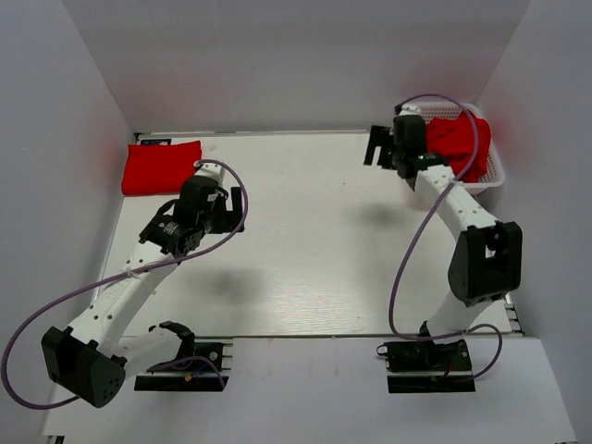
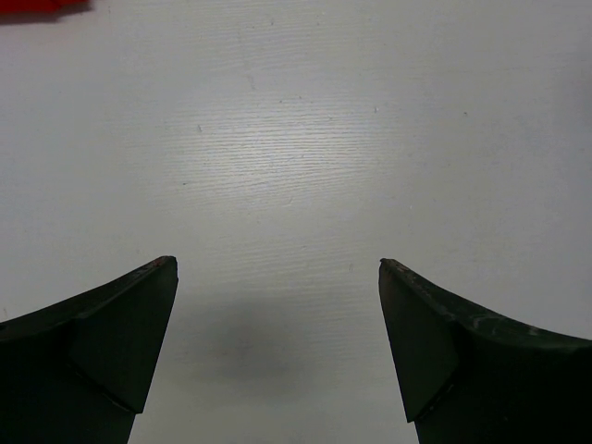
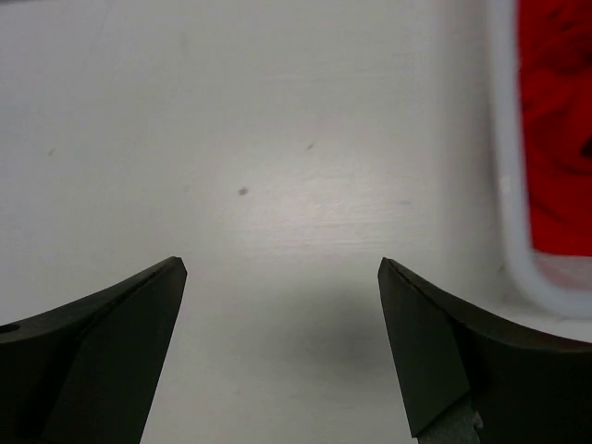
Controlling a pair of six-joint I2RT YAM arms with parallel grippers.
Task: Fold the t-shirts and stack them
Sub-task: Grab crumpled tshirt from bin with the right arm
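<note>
A folded red t-shirt [image 1: 160, 167] lies flat at the far left corner of the table; its edge shows at the top left of the left wrist view [image 2: 42, 6]. More red t-shirts [image 1: 461, 141] lie bunched in the white mesh basket [image 1: 498, 178] at the far right, and show in the right wrist view [image 3: 559, 120]. My left gripper [image 1: 232, 209] is open and empty over bare table, right of the folded shirt. My right gripper [image 1: 377, 146] is open and empty over bare table, just left of the basket.
White walls close in the table on the left, back and right. The basket's white rim [image 3: 507, 185] stands close to my right gripper's right finger. The arm bases and cables sit at the near edge.
</note>
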